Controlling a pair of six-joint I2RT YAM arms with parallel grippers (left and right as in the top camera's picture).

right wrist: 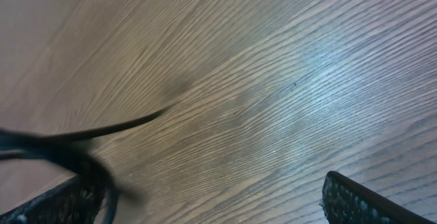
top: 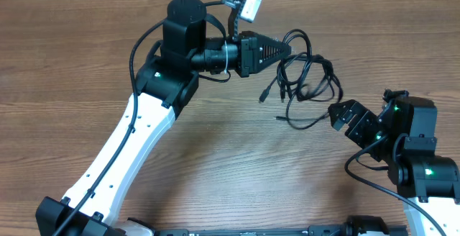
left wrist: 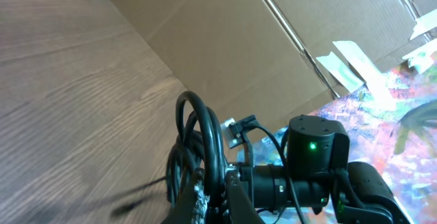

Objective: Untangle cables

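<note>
A tangle of thin black cables [top: 305,78] hangs from my left gripper above the wooden table at the upper right of the overhead view, with plug ends [top: 264,96] trailing to the left. My left gripper [top: 290,52] is shut on a loop of the cables; the left wrist view shows the cords [left wrist: 205,138] pinched between its fingers [left wrist: 215,197]. My right gripper [top: 339,114] is open just right of the tangle's lower end. In the right wrist view a blurred black cable [right wrist: 75,142] crosses by the left finger, with bare table between the fingers [right wrist: 212,197].
The wooden table [top: 215,157] stretches below the tangle. A cardboard wall [left wrist: 225,39] stands behind the table in the left wrist view. The right arm's base [top: 424,168] sits at the lower right.
</note>
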